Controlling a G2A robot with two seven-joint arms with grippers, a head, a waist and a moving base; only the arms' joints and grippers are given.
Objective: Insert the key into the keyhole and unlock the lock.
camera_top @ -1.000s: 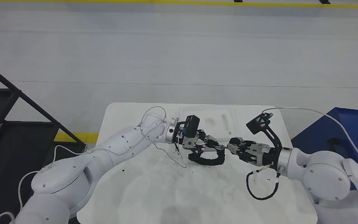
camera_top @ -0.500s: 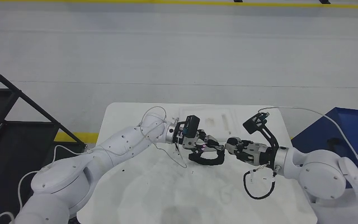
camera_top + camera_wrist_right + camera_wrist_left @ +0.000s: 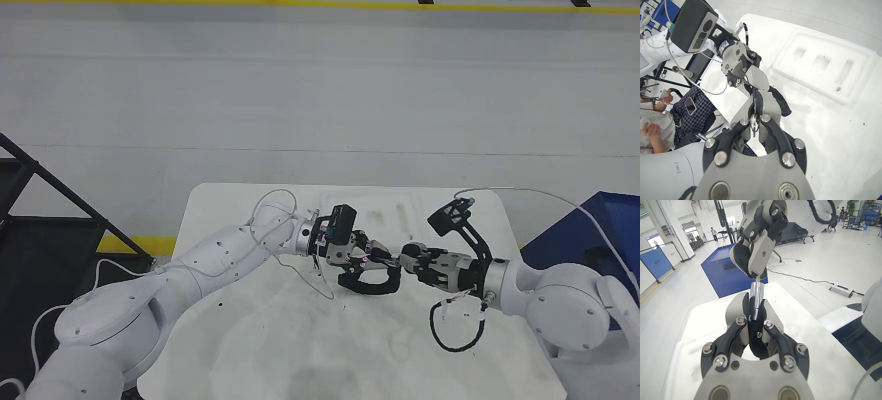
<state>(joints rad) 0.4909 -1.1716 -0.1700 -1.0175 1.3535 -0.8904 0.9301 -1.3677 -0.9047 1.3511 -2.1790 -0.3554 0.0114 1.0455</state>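
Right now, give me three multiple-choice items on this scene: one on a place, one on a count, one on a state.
1. Where is the lock?
A. In a drawer. B. In the left gripper. C. On a shelf.
2. How many recesses does the foam tray have?
A. One. B. Six. C. Three.
3. How is the right gripper?
A. Shut on the key. B. Wide open, empty. C. Shut on a cup.

Answers: 1 B, it clamps the lock's black body; 2 C, three hollows sit in a row; 3 A, it pinches the key at the lock's chrome end.
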